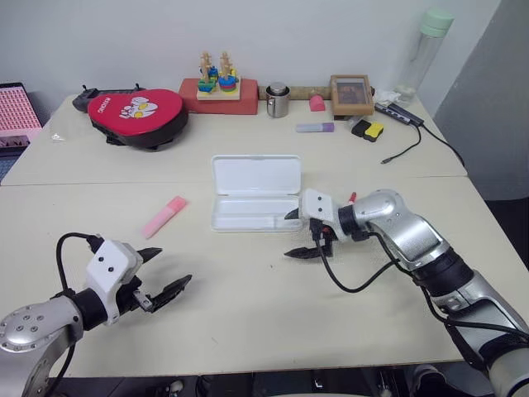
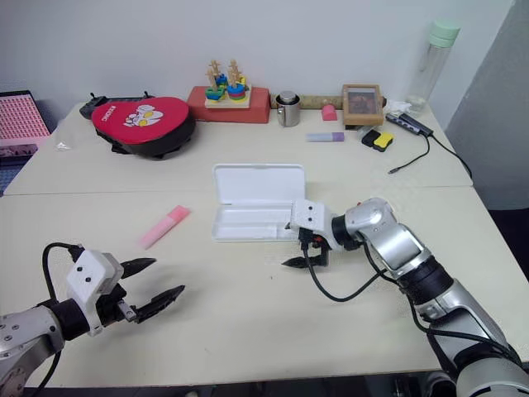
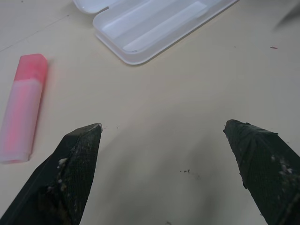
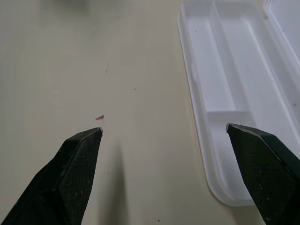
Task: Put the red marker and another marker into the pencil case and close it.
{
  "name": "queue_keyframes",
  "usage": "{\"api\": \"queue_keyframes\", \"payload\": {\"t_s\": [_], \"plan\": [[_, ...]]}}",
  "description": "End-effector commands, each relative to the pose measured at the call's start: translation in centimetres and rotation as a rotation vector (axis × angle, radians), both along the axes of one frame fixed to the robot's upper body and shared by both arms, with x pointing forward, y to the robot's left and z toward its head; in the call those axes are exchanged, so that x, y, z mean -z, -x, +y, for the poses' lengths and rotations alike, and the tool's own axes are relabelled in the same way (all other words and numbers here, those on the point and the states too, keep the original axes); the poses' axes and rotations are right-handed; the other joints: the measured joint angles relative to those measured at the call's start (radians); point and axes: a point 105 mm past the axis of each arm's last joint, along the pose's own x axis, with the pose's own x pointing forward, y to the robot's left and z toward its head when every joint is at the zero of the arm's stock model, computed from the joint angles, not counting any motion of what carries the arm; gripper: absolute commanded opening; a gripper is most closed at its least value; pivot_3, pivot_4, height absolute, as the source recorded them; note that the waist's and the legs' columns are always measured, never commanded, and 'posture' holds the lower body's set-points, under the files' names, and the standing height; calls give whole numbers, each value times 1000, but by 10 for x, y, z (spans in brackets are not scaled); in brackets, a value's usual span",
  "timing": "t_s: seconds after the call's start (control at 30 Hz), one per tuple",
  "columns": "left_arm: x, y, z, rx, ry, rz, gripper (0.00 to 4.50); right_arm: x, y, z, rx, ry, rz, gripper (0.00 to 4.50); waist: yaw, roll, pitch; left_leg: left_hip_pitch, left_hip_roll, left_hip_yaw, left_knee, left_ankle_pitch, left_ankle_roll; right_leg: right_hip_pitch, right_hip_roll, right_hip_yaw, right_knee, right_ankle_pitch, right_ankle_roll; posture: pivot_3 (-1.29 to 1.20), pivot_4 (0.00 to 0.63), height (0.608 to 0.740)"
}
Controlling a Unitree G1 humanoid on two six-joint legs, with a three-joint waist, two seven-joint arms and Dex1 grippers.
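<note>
2 pincers, left (image 1: 165,271) and right (image 1: 299,233), both spread and empty; pencil case (image 1: 254,195) open mid-desk (image 1: 248,331), pink highlighter (image 1: 164,217) just left of it, red marker (image 1: 352,198) behind right arm; approach along the barrel's length, judged best.

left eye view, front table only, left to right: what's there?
left gripper → pink highlighter → pencil case → right gripper
</note>
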Motion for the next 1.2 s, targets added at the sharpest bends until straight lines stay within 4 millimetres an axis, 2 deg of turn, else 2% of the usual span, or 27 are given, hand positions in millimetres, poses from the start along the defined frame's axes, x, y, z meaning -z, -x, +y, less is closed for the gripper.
{"api": "queue_keyframes", "payload": {"t_s": [0.03,0.3,0.4,0.53,0.87,0.9,0.93,1.0,1.2], "plan": [[-3,-1,-3,4,-10,-26,4500,1,-5,6,-11,3,-23,4443,0,0,0,0,0,0,0,0,0,0,0,0,0,0,0,0,150,740],[-5,-4,-1,-20,0,-43,4500,13,-22,5,34,64,-1,4443,0,0,0,0,0,0,0,0,0,0,0,0,1,2,-2,0,150,740],[-4,-3,-1,-21,-3,-45,4500,13,-21,5,27,66,12,4033,0,0,0,0,0,0,0,0,0,0,0,0,1,2,-2,0,150,740],[-3,-4,-2,-26,0,-46,4500,14,-23,6,34,77,0,3201,0,0,0,1,0,0,0,0,0,0,0,0,1,2,-3,0,150,740],[1,-7,-2,-33,-15,-52,4500,11,-21,8,18,82,-30,911,0,0,0,1,0,0,0,0,0,0,0,0,1,2,-2,0,150,740],[1,-7,-2,-33,-20,-55,4500,11,-20,8,16,80,-29,517,0,0,0,1,0,0,0,0,0,0,0,0,1,3,-3,0,150,740],[1,-7,-1,-35,-23,-52,4500,11,-19,8,12,78,-27,443,0,0,0,1,0,0,0,0,0,0,0,0,1,3,-3,0,150,740],[1,-8,0,-35,-27,-53,4500,10,-18,8,8,75,-28,6,0,0,0,1,0,0,0,0,0,0,0,0,1,3,-4,0,150,740],[1,-7,-2,-28,-9,-46,4500,2,-6,8,-21,58,-32,6,-1,0,0,1,0,0,0,0,0,0,0,0,1,3,-3,0,150,740]]}}
